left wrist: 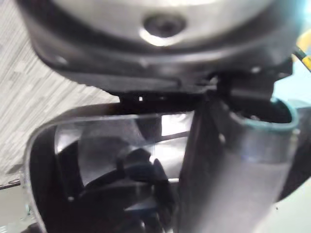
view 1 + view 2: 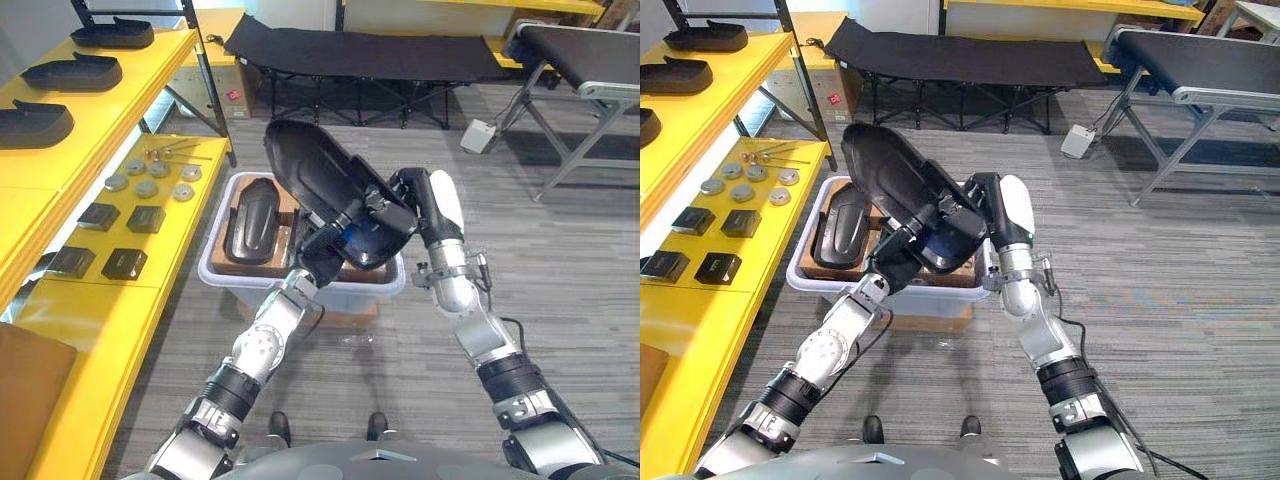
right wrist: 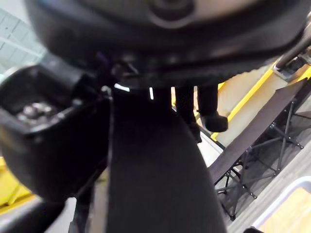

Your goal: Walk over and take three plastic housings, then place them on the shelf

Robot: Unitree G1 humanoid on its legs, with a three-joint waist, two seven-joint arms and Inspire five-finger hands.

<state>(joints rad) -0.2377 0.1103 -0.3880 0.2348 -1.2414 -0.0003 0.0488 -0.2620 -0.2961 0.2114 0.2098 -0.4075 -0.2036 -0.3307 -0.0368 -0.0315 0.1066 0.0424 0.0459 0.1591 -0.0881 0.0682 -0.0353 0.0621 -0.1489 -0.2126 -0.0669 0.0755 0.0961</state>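
Left eye view: clamps right hand (image 2: 405, 195) on the near end of a black housing (image 2: 310, 165) tilted above the bin (image 2: 212, 262), well apart from the shelf (image 2: 150, 75); risks dropping it while turning, given the unsupported far end.

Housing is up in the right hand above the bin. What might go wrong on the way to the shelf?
The long black plastic housing is held only near its lower end by the right hand; its free upper end might lever out of the grip. It hangs over the pale plastic bin; a drop would likely hit the second black housing inside. Swinging left, that end may clip the yellow shelf.
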